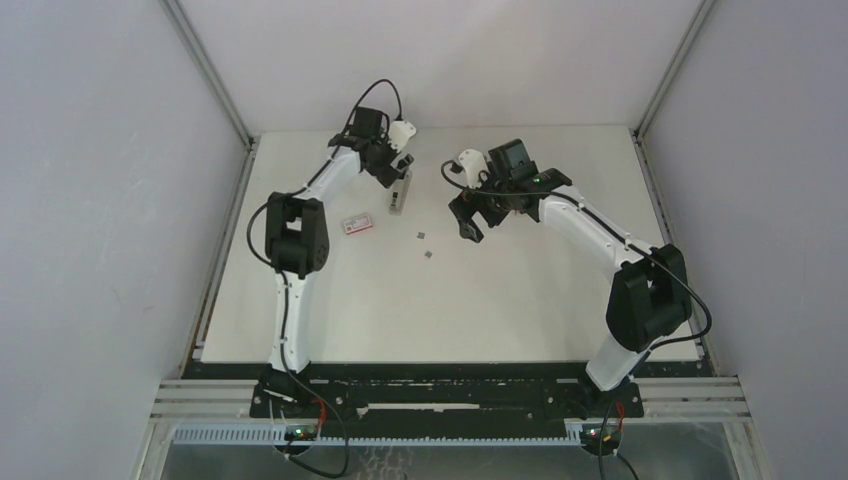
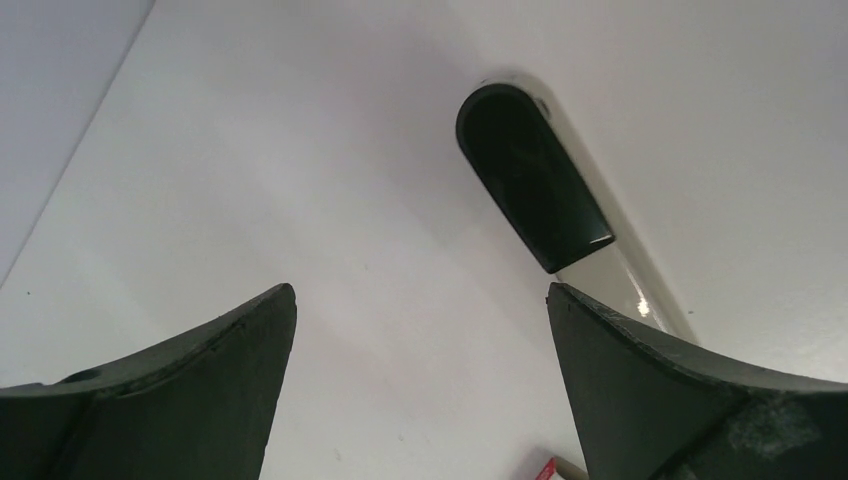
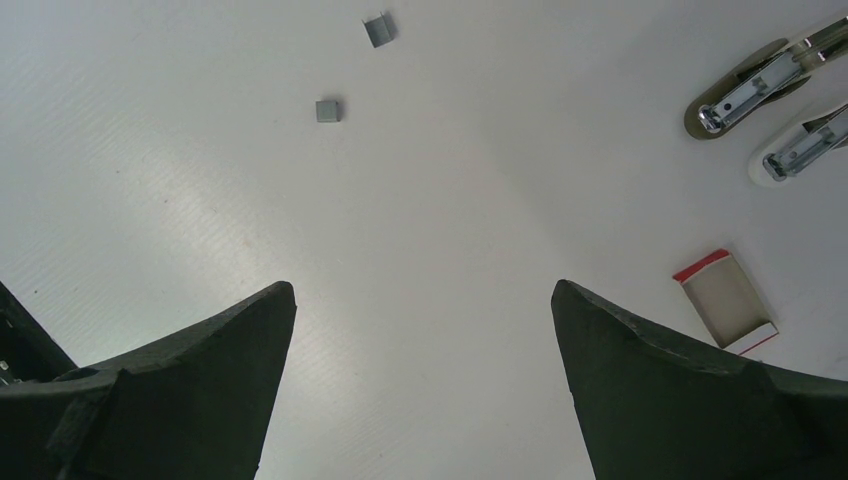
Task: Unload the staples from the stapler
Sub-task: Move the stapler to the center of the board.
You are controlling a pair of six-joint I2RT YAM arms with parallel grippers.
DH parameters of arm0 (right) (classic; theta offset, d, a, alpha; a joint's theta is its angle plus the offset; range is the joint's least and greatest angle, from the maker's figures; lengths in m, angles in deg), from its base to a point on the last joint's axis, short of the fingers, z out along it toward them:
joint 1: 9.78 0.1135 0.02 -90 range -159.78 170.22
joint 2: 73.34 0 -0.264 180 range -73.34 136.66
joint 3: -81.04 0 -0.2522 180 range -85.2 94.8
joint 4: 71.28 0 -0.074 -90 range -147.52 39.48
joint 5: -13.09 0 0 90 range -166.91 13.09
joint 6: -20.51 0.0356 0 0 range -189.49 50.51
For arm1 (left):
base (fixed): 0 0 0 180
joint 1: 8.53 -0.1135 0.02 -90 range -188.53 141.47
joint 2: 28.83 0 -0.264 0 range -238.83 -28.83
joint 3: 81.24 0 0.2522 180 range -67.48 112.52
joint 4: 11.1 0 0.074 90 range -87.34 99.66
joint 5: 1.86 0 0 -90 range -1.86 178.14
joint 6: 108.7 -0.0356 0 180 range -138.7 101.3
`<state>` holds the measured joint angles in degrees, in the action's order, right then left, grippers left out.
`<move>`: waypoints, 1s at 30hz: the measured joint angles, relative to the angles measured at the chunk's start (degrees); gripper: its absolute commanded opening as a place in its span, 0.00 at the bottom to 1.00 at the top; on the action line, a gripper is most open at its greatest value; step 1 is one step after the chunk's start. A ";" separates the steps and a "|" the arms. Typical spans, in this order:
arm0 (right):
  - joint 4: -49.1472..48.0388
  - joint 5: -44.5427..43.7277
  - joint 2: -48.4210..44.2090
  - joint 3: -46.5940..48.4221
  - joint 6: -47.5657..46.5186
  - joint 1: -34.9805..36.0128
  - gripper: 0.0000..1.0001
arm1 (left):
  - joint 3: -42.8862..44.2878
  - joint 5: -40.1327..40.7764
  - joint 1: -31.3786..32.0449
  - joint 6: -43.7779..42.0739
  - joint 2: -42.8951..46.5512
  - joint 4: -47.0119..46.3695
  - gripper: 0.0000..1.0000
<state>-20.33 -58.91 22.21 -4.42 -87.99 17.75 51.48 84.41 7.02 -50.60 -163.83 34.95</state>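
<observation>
The stapler (image 1: 399, 193) lies at the back middle of the table. In the left wrist view its black top arm (image 2: 530, 190) lies over the silver base (image 2: 645, 290). In the right wrist view two other long things lie side by side, each with a metal channel. My left gripper (image 1: 401, 168) is open and empty over the stapler's far end; in its own view the gripper (image 2: 420, 300) has the stapler beside its right finger (image 2: 650, 390). Two staples (image 1: 421, 236) (image 1: 428, 254) lie loose on the table, and also show in the right wrist view (image 3: 379, 29) (image 3: 329, 110). My right gripper (image 1: 468, 226) (image 3: 422, 295) is open and empty, right of the staples.
A small pink-and-white box (image 1: 357, 223) lies left of the stapler; another box lies open in the right wrist view (image 3: 725, 300), and the first one's corner shows in the left wrist view (image 2: 552, 468). Grey walls close the table on three sides.
</observation>
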 measured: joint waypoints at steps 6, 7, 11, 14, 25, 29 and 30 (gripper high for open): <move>-0.04 0.09 -0.74 -0.13 -0.04 0.00 1.00 | 0.00 2.34 1.44 3.28 0.96 -1.25 1.00; 0.00 0.09 -0.85 -0.22 -0.04 0.00 1.00 | 0.17 3.72 1.62 4.42 0.96 -1.16 1.00; 0.00 0.09 -1.25 -0.44 -0.07 0.00 1.00 | 3.10 7.32 1.84 9.51 0.90 1.42 1.00; -0.07 0.02 -1.42 -0.50 -0.04 0.00 1.00 | 4.00 7.32 1.84 13.84 1.68 1.70 1.00; -0.96 -3.10 -3.15 -1.01 0.68 -1.49 1.00 | 3.85 0.92 2.51 25.49 5.03 2.84 0.97; -1.22 -1.62 -4.90 -1.68 1.77 -4.74 1.00 | 5.73 -0.07 2.82 27.28 2.38 4.35 0.95; -1.36 -0.74 -5.27 -1.75 1.99 -6.01 1.00 | 6.69 -0.15 2.84 27.61 1.22 4.59 0.95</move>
<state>-21.68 -59.65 16.94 -6.17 -86.00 11.74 58.17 84.26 9.86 -23.00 -162.60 39.54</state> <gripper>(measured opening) 0.997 0.960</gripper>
